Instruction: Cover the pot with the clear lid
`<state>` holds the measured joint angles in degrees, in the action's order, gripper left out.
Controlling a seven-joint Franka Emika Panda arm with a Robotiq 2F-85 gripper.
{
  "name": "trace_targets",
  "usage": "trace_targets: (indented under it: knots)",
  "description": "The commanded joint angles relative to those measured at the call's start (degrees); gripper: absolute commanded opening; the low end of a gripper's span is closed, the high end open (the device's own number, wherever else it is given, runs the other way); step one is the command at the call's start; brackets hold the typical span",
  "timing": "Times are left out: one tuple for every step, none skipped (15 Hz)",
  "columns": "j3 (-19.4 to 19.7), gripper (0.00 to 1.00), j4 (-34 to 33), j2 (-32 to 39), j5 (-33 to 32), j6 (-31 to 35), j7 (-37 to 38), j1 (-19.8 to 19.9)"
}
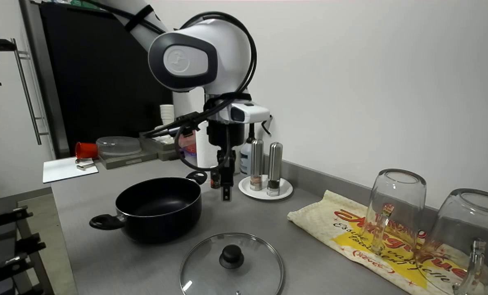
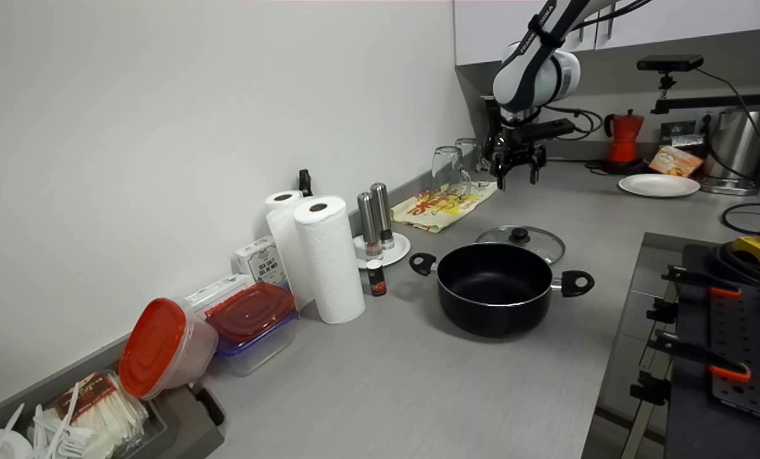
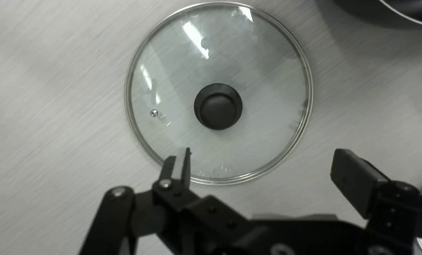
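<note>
Hazards, as judged: the clear lid may be struck, or pushed across the tabletop, should a descent be made without the black knob being centred between the fingers; it may be dropped, should the knob's rounded top be pinched too high; it may be seated askew on the black pot, should release be made off-centre over the rim. End effector: positioned above the tabletop, fingers spread wide, nothing gripped. Lid, one: laid flat, knob uppermost, near the pot but apart from it, lower than the end effector and not touched by it. In the wrist view the knob is shown above the finger gap, outside it, and nearer the finger that is seen across the lid's rim.
</note>
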<state>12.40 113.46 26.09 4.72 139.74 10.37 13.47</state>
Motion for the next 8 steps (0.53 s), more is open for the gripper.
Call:
trace_targets:
  knots:
    - [0.39, 1.0, -1.97, 0.39, 1.65, -1.26, -0.26, 1.61]
    - [0.56, 1.0, -2.24, 0.68, 1.57, -1.21, -0.03, 1.87]
    - [0.55, 1.0, -2.68, 1.37, 1.63, -1.12, -0.11, 2.24]
    - [0.54, 1.0, -3.13, 2.09, 1.68, -1.11, -0.06, 2.54]
    - [0.36, 1.0, -3.65, 3.0, 1.9, -1.1, -0.15, 2.85]
    - [0.3, 1.0, -3.97, 3.59, 1.96, -1.02, -0.06, 3.01]
    - [0.12, 1.0, -4.41, 4.38, 2.18, -0.93, -0.1, 3.17]
    - [-0.04, 1.0, -4.85, 5.06, 2.43, -0.9, -0.17, 3.31]
